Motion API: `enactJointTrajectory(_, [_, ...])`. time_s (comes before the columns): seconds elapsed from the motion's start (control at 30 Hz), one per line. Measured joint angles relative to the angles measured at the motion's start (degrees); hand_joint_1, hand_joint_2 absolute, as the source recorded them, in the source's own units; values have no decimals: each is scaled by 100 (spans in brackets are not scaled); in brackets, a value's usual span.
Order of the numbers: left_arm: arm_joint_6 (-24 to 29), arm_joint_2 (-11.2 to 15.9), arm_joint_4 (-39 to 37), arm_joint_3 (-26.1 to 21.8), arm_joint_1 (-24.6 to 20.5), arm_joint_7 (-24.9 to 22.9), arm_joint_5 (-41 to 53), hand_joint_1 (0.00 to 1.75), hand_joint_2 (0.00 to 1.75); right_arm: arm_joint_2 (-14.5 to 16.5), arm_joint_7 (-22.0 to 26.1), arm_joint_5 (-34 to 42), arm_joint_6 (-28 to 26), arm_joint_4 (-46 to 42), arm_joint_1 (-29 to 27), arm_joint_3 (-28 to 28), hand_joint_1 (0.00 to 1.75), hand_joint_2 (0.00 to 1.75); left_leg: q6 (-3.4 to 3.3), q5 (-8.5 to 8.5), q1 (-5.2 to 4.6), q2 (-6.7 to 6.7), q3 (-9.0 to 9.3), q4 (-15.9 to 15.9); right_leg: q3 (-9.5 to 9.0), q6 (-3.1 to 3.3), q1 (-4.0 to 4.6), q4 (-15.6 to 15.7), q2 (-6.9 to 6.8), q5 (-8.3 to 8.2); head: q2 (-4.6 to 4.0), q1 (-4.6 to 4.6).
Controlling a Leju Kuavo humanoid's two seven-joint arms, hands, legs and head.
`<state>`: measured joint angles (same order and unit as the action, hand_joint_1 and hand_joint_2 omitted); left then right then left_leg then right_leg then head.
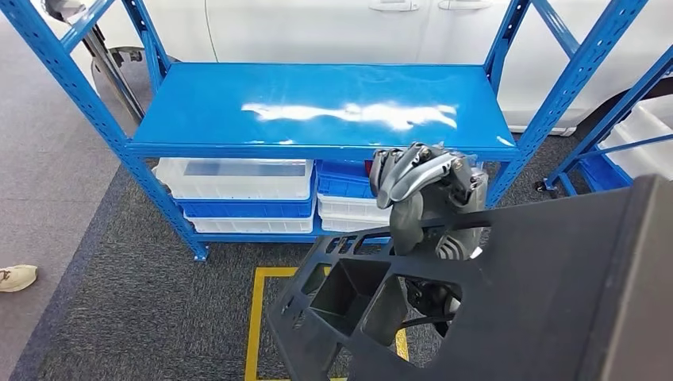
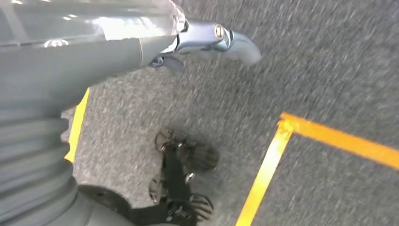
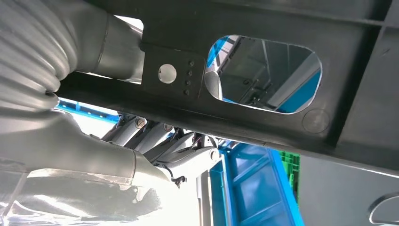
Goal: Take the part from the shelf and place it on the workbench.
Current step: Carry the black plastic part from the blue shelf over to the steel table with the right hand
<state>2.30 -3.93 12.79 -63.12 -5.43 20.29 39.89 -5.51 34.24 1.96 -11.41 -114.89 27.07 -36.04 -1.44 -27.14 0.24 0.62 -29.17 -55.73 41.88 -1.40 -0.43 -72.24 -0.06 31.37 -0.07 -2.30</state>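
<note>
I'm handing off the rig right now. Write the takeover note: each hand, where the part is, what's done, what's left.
Right hand: grips the black part, holding it up in front of the body; the right wrist view shows the fingers on one side of the part's edge and the thumb on the other.
Left hand: hangs low over the grey carpet, nothing in it; its fingers are open.
Blue shelf: its top level is bare; white bins sit on the level below.
Done: part is off the shelf.
Left: turn to the workbench and set the part down there.
</note>
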Motion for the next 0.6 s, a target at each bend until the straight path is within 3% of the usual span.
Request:
enactJointTrajectory(0.03, [-15, 0, 0, 0, 5, -8, 15, 0, 175, -1, -3, 1, 3, -1, -15, 0, 175, 175, 0, 21, -3, 17, -45, -15, 46, -12, -2, -213, -1, 70, 0, 0])
enactJointTrajectory(0.07, [-30, -1, 0, 0, 8, -16, 27, 0, 175, -1, -7, 6, 9, -1, -25, 0, 175, 175, 1, 34, -3, 39, -82, -37, -14, -18, -3, -211, -4, 32, 0, -1])
enactJointTrajectory(0.1, [-40, -1, -1, 0, 9, -25, 37, 0, 175, -2, -10, 13, 17, -1, -28, 0, 175, 175, 6, 36, -3, 67, -108, -64, -182, -16, -4, 15, -19, -96, 0, -1])
enactJointTrajectory(0.17, [-55, -3, -1, 1, 8, -38, 42, 0, 175, -2, -5, 40, 34, -1, -22, 0, 175, 175, 40, 16, -15, 125, -138, -128, -661, 16, 17, 796, -178, -368, 0, -1])
enactJointTrajectory(0.23, [-65, -2, -1, 2, 10, -51, 33, 0, 175, -2, 17, 72, 45, -1, -11, 0, 175, 175, 93, -8, -45, 192, -167, -191, -899, 106, 55, 1281, -326, -456, 1, -1])
enactJointTrajectory(0.33, [-69, 7, 0, 0, 10, -82, -1, 0, 175, -10, 72, 85, 35, -2, -20, 1, 175, 175, 163, -29, -63, 312, -196, -222, -854, 225, 68, 1336, -227, -470, 1, -2])
enactJointTrajectory(0.4, [-64, 16, -1, -1, 5, -110, -13, 0, 175, -18, 124, 39, -4, -4, -38, 2, 175, 175, 221, -193, -46, 231, -278, -419, -843, 285, 42, 1358, -136, -506, 1, -2])
enactJointTrajectory(0.5, [56, 28, -2, -20, 27, -162, -28, 0, 175, -39, 260, -69, -84, -8, -164, 7, 175, 175, 285, -711, -9, 52, -723, -1441, -825, 331, 28, 1362, 9, -533, 0, -2])
enactJointTrajectory(0.53, [148, 33, -2, -33, 39, -164, -31, 0, 175, -51, 307, -92, -102, -8, -231, 11, 175, 175, 289, -789, -5, 36, -857, -1730, -819, 335, 29, 1358, 68, -538, 0, -2])
enactJointTrajectory(0.57, [255, 37, -2, -46, 47, -156, -30, 0, 175, -65, 352, -114, -111, -8, -296, 18, 175, 175, 282, -755, -4, 23, -907, -1832, -816, 337, 31, 1354, 131, -541, 0, -2])
enactJointTrajectory(0.6, [352, 37, -2, -56, 52, -139, -26, 0, 175, -77, 391, -137, -115, -8, -352, 28, 175, 175, 264, -606, -4, 0, -849, -1694, -819, 334, 32, 1351, 196, -544, 0, -2])
